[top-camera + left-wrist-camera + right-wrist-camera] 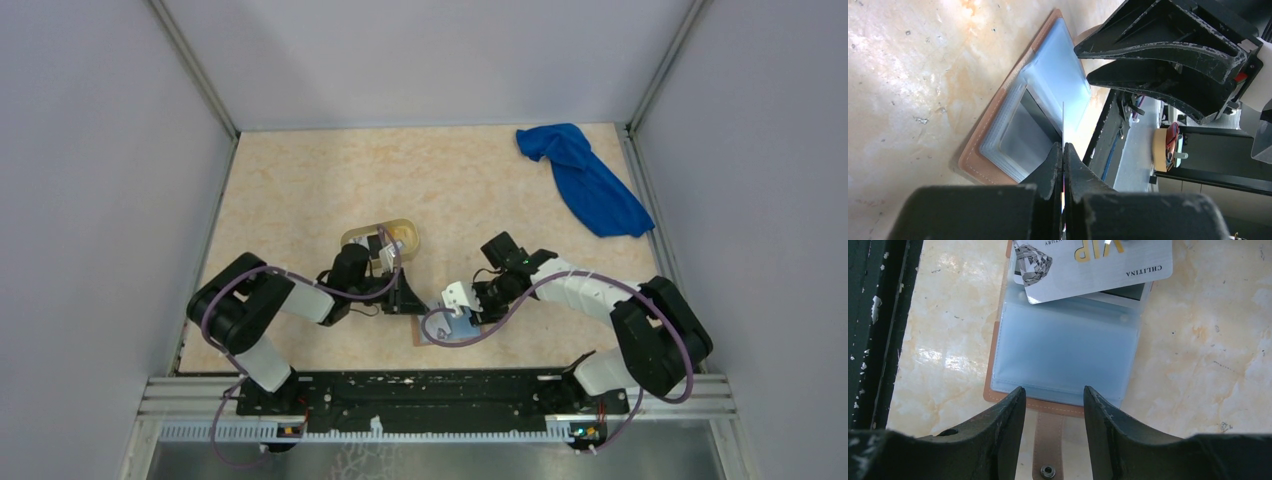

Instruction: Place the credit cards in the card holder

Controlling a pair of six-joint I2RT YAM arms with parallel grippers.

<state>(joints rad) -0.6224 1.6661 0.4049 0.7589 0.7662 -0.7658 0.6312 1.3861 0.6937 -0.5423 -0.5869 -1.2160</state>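
Card holder (pixel 1063 350) lies open on the desk (pixel 1198 365), close to the near edge between the two arms. Its grey-blue slots face up and its tan strap points toward the right arm. Left gripper (pixel 1063 148) has its jaws pinched tight on one credit card (pixel 1093 265) — a pale one with gold VIP lettering. The card's free long edge hangs over the half of the holder farther from the right arm, slightly askew to the slot mouth. Right gripper (pixel 1053 394) stands with jaws about half apart, gripping nothing. Its tips sit at the holder's near edge, either side of the strap, and whether they press on it I cannot tell from here.

To my eye the step in hand is feeding that card into a pocket. Doing it well means squaring the card to the slot first, since a leading corner looks likely to snag the clear plastic lip. Then comes a shallow, slow slide with the card nearly flat — the right tips pinning the holder so it doesn't skate across the smooth desk. The pinch should let go only once most of the card is under the plastic
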